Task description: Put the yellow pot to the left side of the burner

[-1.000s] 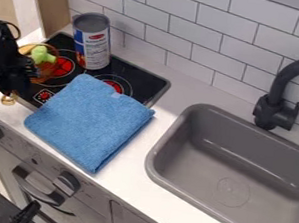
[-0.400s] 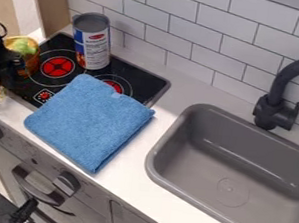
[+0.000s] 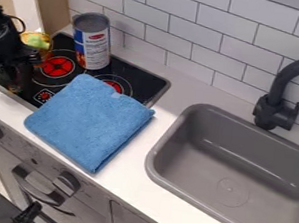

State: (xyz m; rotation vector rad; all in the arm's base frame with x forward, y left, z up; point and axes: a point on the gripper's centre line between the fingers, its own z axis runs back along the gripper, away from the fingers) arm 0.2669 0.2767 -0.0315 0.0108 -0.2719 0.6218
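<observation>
In the camera view, the yellow pot (image 3: 47, 51) is at the far left of the stove (image 3: 137, 77), just left of the red-ringed burner (image 3: 57, 66), with something light green (image 3: 36, 40) in it. The step in hand looks like settling the pot there and leaving it clean. To do it well, I'd check that its base sits flat on the left side, then let go gently and lift straight up before swinging away, so the rim isn't dragged or the pot tipped. If it needs a nudge, keep it low and slow, and stay left of the can (image 3: 92, 42) and the blue cloth (image 3: 90, 122), since the cloth covers the near part of the stove.

As for the pincer (image 3: 15, 83), it hangs over the stove's left edge, on the near side of the pot. The black arm hides much of that corner, so I can't tell whether it grips or touches the pot.
</observation>
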